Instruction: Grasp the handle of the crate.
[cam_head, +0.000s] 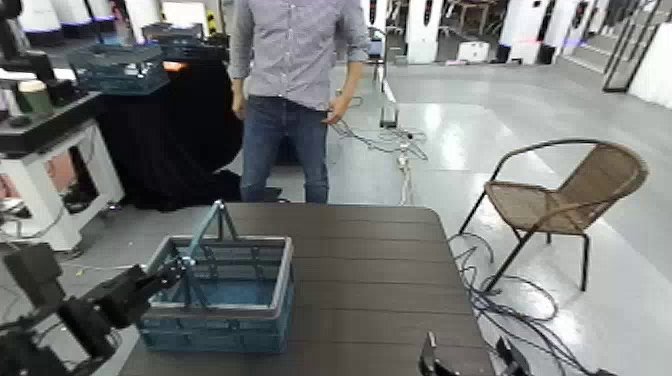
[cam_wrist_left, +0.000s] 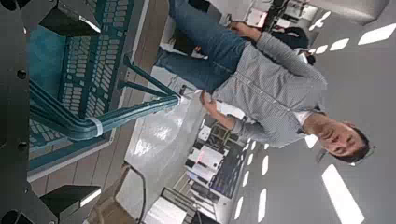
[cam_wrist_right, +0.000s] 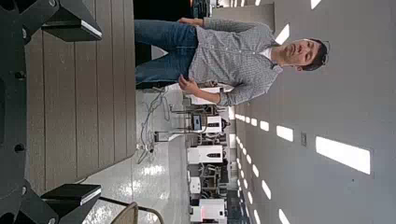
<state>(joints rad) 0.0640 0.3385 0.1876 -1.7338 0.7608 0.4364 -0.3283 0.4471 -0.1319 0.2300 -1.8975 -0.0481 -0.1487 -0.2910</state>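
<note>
The crate (cam_head: 215, 312) has blue lattice sides and a wide grey rim, and stands on the left part of the dark slatted table (cam_head: 380, 290). Its thin teal handle (cam_head: 212, 215) is swung up above the crate. My left gripper (cam_head: 178, 270) is at the crate's left rim, just over the inside. In the left wrist view this gripper (cam_wrist_left: 89, 107) is open and the handle (cam_wrist_left: 131, 112) runs between its two fingers without being clamped. My right gripper (cam_head: 470, 360) is open and empty, low at the table's near edge; the right wrist view (cam_wrist_right: 75, 107) shows bare table in front of it and the person beyond.
A person (cam_head: 290, 90) stands just behind the table's far edge. A wicker chair (cam_head: 560, 200) stands on the floor to the right, with cables (cam_head: 500, 290) beside the table. A darker teal crate (cam_head: 120, 68) sits on a black-draped stand at the back left.
</note>
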